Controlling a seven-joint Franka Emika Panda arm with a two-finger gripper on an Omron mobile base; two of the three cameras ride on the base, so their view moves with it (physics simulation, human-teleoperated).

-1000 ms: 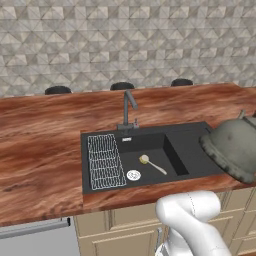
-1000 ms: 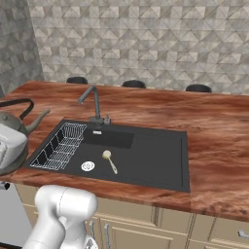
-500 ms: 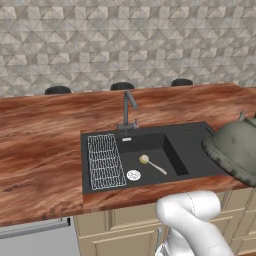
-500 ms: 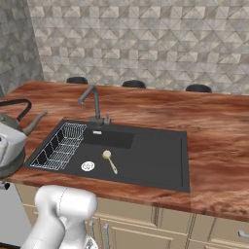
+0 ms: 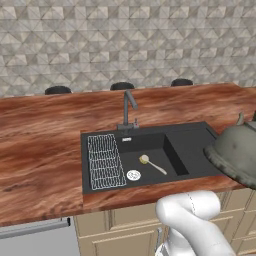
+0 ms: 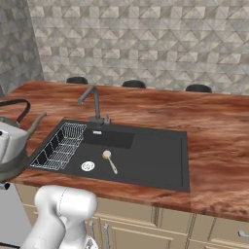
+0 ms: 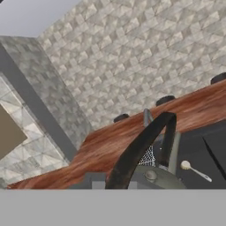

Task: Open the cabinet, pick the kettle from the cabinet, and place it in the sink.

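1. The black box-shaped sink (image 5: 190, 145) is set in the red-brown wooden table (image 5: 40, 150). Everything here is told from the sink.
2. On the left side of the sink sits a wire grid rack (image 5: 105, 161). Just to its right, down in the sink, lie a round white drain (image 5: 133, 175) and a small pale spoon (image 5: 150, 163).
3. Behind the sink stands a thin dark tap (image 5: 128, 106).
4. The round dull grey metal kettle (image 5: 236, 152) hangs in the air at the right end of the sink, in the left base view. It is above the table's front edge, not yet in the sink.
5. The hand view looks down the kettle's dark curved handle (image 7: 140, 148). The claw's tips cannot be made out there, but the claw is clenched, and I think it is gripping that handle.
6. The step in hand is the carry: the kettle is out and on its way to the sink.
7. Next, I think the kettle must go left over the sink, come down gently, and miss the tap. Then the claw can let go.
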